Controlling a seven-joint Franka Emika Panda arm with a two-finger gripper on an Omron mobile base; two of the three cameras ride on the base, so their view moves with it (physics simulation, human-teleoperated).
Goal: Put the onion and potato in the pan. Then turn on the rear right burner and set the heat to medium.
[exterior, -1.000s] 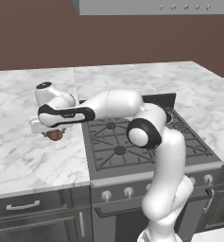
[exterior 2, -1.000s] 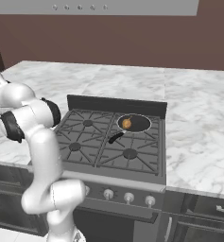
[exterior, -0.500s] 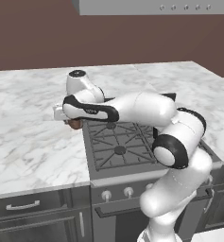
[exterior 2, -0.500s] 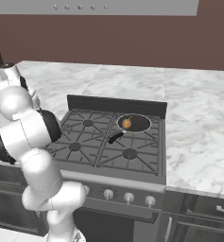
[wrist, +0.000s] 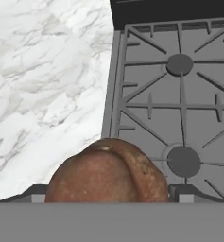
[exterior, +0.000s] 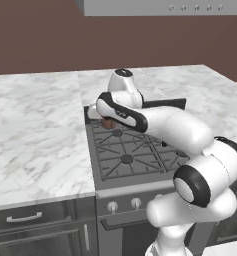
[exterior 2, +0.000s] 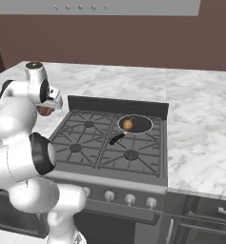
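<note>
At the stove's left edge, near the robot, the gripper [exterior: 106,120] pinches the potato [wrist: 107,171] between its fingers, held in the air over the seam where the marble counter [exterior: 35,135] meets the grates. Further back and right, the pan [exterior 2: 135,124] sits on the rear right burner with the onion [exterior 2: 128,125] inside it. Judging by this, the onion step is done; potato drop and knob turn to medium are left. Count: one potato, one onion, one pan, four burners, several front knobs [exterior 2: 129,198].
</note>
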